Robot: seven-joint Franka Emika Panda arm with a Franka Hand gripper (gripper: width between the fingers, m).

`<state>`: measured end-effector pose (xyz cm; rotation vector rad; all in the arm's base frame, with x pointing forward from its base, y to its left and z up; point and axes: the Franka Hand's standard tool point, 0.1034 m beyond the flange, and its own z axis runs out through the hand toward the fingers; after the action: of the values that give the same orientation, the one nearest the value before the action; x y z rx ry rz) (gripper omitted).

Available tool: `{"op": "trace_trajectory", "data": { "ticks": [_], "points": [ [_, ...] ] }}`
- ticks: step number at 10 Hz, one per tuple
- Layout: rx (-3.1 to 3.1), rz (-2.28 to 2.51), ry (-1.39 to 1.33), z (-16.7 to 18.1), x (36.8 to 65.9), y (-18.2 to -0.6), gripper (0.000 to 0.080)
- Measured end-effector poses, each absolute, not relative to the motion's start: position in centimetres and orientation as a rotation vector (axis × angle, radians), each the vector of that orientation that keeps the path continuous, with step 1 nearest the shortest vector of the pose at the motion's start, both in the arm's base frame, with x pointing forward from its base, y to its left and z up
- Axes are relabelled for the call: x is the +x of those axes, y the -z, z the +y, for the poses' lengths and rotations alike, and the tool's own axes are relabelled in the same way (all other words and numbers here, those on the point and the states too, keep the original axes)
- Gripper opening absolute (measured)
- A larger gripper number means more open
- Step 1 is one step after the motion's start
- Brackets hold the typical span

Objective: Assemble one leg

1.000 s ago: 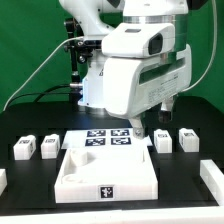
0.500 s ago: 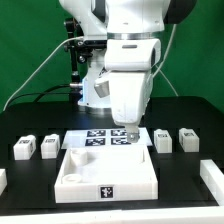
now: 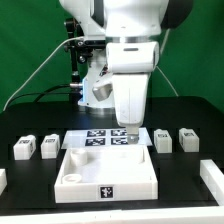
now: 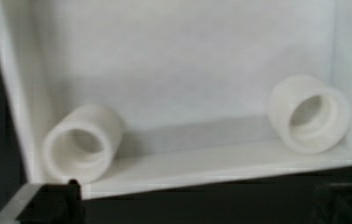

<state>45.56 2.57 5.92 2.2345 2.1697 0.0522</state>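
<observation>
The white tabletop panel (image 3: 90,172) lies at the front middle of the black table. In the wrist view its inside (image 4: 173,70) shows two round corner sockets (image 4: 84,140) (image 4: 311,112). Small white tagged legs stand either side: two at the exterior view's left (image 3: 24,148) (image 3: 48,147) and two at its right (image 3: 163,140) (image 3: 187,138). My gripper (image 3: 130,138) points down over the panel's back edge. It is open and empty, well apart from every leg. In the wrist view the gripper (image 4: 205,205) has two dark fingertips (image 4: 57,200) showing at the picture's edge.
The marker board (image 3: 100,138) lies just behind the panel, under the gripper. Further white parts are cut off by the picture's edges at the front left (image 3: 2,180) and front right (image 3: 212,176). The arm's base and cables stand at the back.
The wrist has turned and swung toward the exterior view's left, then come down slightly over the panel's back edge. No part has moved.
</observation>
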Motion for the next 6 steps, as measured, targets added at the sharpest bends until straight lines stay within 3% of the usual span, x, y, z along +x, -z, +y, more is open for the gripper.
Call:
{"op": "trace_trajectory", "data": {
  "ticks": [1, 6],
  "points": [
    [2.203, 2.203, -0.061, 2.1, 43.8, -4.8, 0.065],
    [2.286, 2.174, -0.023, -0.6, 42.6, -1.8, 0.065]
  ]
}}
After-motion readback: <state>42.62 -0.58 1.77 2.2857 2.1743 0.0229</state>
